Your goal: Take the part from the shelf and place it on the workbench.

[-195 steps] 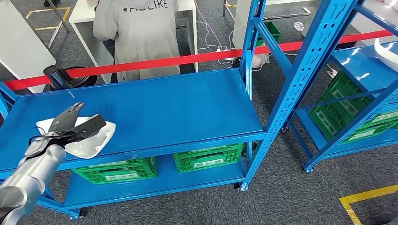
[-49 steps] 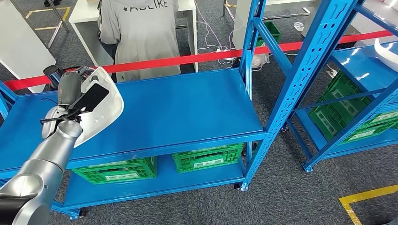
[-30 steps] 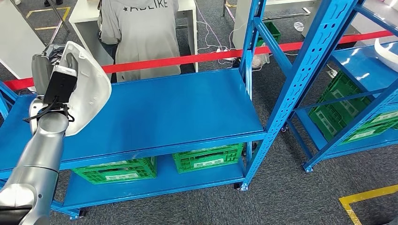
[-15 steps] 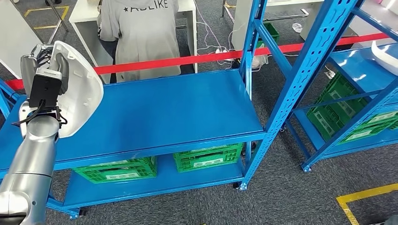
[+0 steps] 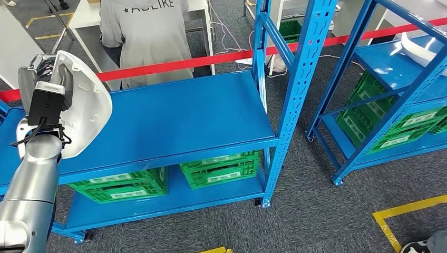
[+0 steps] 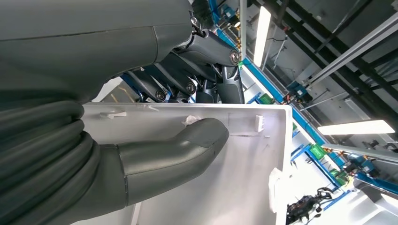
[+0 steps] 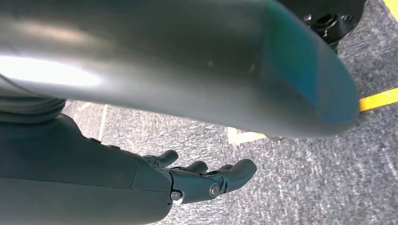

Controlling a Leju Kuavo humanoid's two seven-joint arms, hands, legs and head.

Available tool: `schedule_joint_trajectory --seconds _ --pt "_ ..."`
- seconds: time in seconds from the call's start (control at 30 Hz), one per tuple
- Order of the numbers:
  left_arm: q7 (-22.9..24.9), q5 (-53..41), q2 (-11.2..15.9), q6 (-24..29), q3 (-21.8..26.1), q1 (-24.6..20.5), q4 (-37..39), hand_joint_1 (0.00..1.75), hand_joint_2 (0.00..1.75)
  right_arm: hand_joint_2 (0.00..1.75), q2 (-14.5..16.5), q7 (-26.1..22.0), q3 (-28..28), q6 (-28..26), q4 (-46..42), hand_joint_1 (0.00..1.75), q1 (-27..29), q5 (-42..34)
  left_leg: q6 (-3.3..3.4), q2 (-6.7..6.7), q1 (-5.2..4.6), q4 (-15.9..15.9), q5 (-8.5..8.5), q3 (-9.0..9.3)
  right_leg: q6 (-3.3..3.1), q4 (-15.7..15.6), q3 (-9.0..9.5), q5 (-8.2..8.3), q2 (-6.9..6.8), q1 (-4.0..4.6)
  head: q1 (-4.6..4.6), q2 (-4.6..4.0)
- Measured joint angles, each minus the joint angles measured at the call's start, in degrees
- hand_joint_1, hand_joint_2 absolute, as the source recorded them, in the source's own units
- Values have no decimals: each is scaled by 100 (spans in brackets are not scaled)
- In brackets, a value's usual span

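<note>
Here the left hand (image 5: 45, 79) has the part pinched: in the left wrist view the thick thumb (image 6: 187, 145) lies flat against the inner face of the white part (image 6: 225, 187) while the darker fingers (image 6: 206, 51) hook over its top edge from behind. The part (image 5: 84, 105) is a curved white shell, held up on edge, clear above the left end of the blue shelf (image 5: 190, 113). The right hand (image 7: 206, 180) hangs low over grey carpet, its fingers loosely apart and holding nothing.

The grip takes only one edge of a broad, smooth shell, so the likeliest trouble, I judge, is the part pivoting or sliding out of the pinch if the arm swings or the body turns sharply. A wide sweep could also knock its free edge on the blue upright (image 5: 300, 63).

A red barrier tape (image 5: 174, 64) runs behind the shelf, and a person in a grey top (image 5: 147, 31) stands just beyond it at a white table. Green crates (image 5: 219, 168) sit on the lower level. I cannot pick out the workbench.
</note>
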Motion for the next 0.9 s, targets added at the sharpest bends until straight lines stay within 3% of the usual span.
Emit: schedule_joint_trajectory --seconds 0.03,0.07,0.17,0.23,0.33,0.37,0.43,0.5,0.53,0.57,0.63,0.7,0.73,0.77,0.83,0.87,0.9 --pt "-2 -8 0 0 -7 14 -1 175 175 0 1 -3 -21 -2 0 0 4 -34 22 -1 -16 182 -89 -12 -5 0 -60 48 0 18 -3 0" --pt "-4 -19 -7 0 -17 26 -5 175 175 0 1 -3 -49 -9 0 0 8 -78 56 -1 -34 137 -79 94 -5 0 -119 98 0 33 -3 0" --pt "-5 -60 -50 1 -64 18 -75 175 175 0 15 -7 -135 -45 0 0 17 -199 193 0 -116 -960 199 889 38 -9 -245 252 -1 59 -1 0" --pt "-22 -58 -72 12 -92 -15 -137 175 175 0 32 -4 -190 -73 1 0 21 -239 261 -1 -173 -1375 294 1122 110 -51 -256 355 -5 58 -15 0" --pt "-61 12 -73 43 -109 -24 -175 175 175 0 56 7 -255 -98 4 0 58 -257 375 7 -198 -1422 483 1030 239 -173 -260 504 -7 40 -34 0" --pt "-78 38 -72 50 -111 -15 -184 175 175 0 61 10 -269 -98 6 0 73 -257 423 13 -189 -1448 569 983 265 -140 -296 422 -12 41 -33 0" --pt "-125 99 -54 60 -114 15 -198 175 175 0 61 3 -288 -75 9 0 97 -252 490 26 -170 -1482 741 846 290 290 -449 -85 -25 43 -16 0" --pt "-178 171 0 64 -115 80 -204 175 175 0 56 -18 -295 -28 9 0 113 -240 518 34 -181 -1474 879 663 310 1050 -613 -627 -30 57 4 1" --pt "-204 203 36 65 -115 119 -202 175 175 0 51 -28 -297 -4 9 0 115 -235 521 39 -189 -1464 940 575 314 1336 -626 -723 -30 63 9 0" --pt "-224 227 73 68 -115 152 -196 175 175 0 44 -34 -300 16 9 0 115 -225 518 43 -196 -1448 999 482 309 1453 -549 -696 -32 70 9 0" --pt "-261 262 143 88 -116 190 -185 175 175 0 23 -42 -302 53 9 0 109 -201 498 42 -203 -1405 1108 309 261 1066 -72 -477 -33 94 14 0" --pt "-293 287 225 125 -115 201 -176 175 175 0 -15 -46 -303 87 8 0 88 -157 455 43 -212 -1361 1195 192 171 275 565 -496 -39 138 16 0" --pt "-309 300 272 144 -114 204 -170 175 175 0 -33 -48 -302 104 8 0 80 -131 423 48 -214 -1352 1231 175 130 -1 755 -555 -40 160 16 0" --pt "-324 316 322 163 -113 207 -162 175 175 0 -50 -51 -302 121 8 0 74 -105 387 56 -213 -1357 1274 170 90 -156 844 -602 -41 179 13 0" --pt "-344 347 416 183 -113 211 -136 175 175 0 -65 -54 -301 138 9 0 74 -71 310 62 -200 -1386 1347 169 14 -220 803 -507 -44 180 15 0" --pt "-349 362 464 187 -113 211 -117 175 175 0 -74 -51 -301 133 9 0 71 -60 273 50 -193 -1356 1292 135 -29 -240 760 -440 -50 168 9 1" --pt "-354 375 510 190 -113 208 -92 175 175 0 -82 -45 -301 123 10 0 66 -50 237 34 -186 -1243 1131 77 -65 -262 701 -364 -59 153 -3 1"
